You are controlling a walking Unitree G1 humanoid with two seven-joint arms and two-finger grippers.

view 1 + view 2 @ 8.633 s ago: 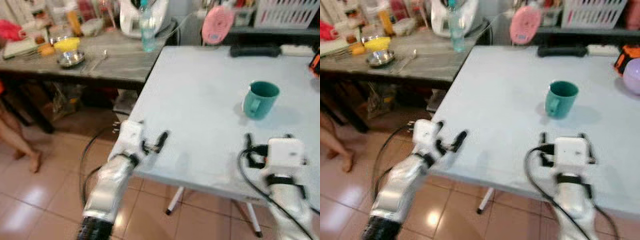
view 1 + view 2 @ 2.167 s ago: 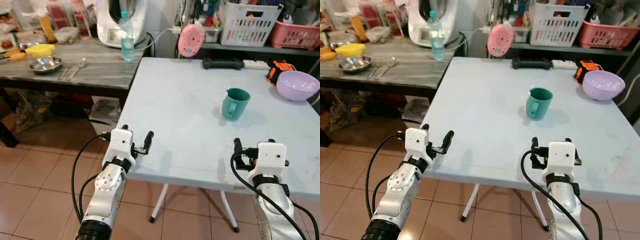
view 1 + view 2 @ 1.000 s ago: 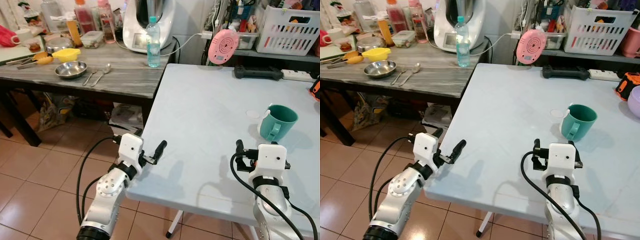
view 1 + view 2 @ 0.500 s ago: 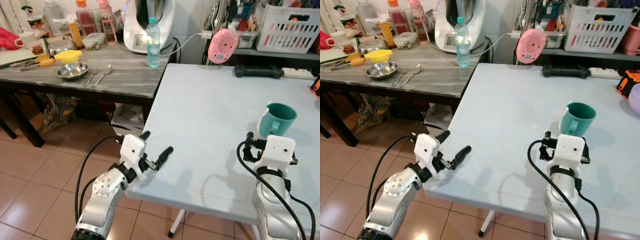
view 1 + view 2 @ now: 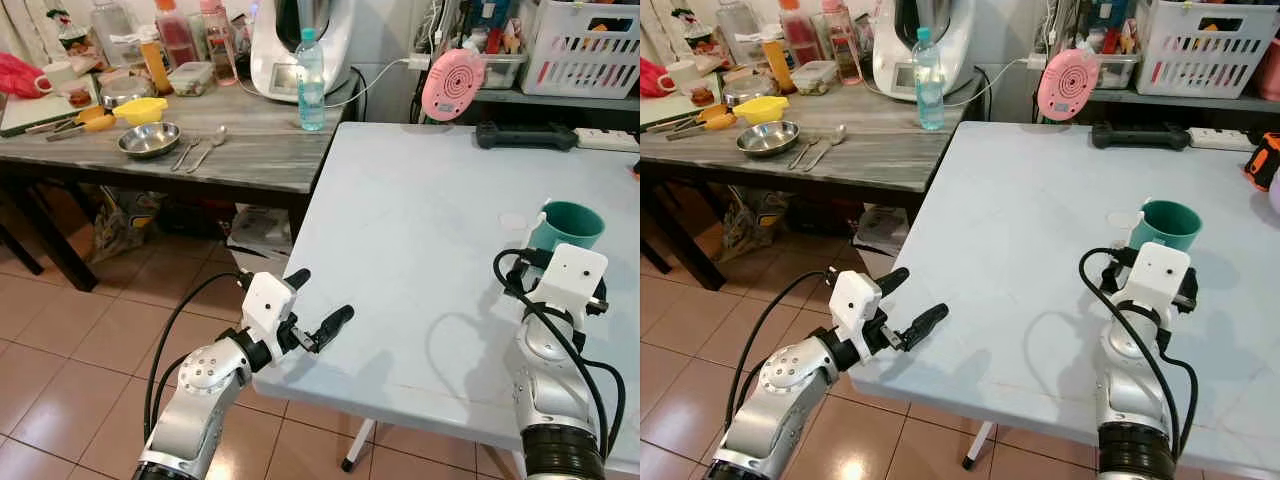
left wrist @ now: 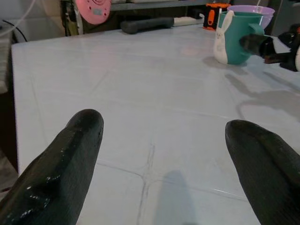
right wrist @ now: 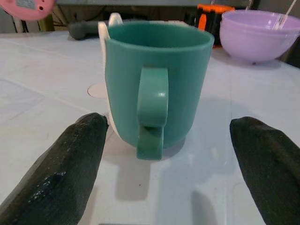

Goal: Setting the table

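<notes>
While comparing with half a second ago: I see my right arm has advanced toward the mug.
Right gripper point(image 7: 164, 154): fingers spread wide, empty, just short of the green mug point(image 7: 157, 89), handle facing me between the fingertips.
Mug position: upright on the pale table point(image 5: 420, 220), right side, near the purple bowl point(image 7: 255, 35).
Left gripper point(image 5: 312, 305): fingers apart, holding nothing, hovering at the table's near-left edge.
Fork, spoon, steel bowl point(image 5: 148, 140): on the grey side table, untouched.
Judgement: approach nearly complete; closing on the mug looks next.
</notes>
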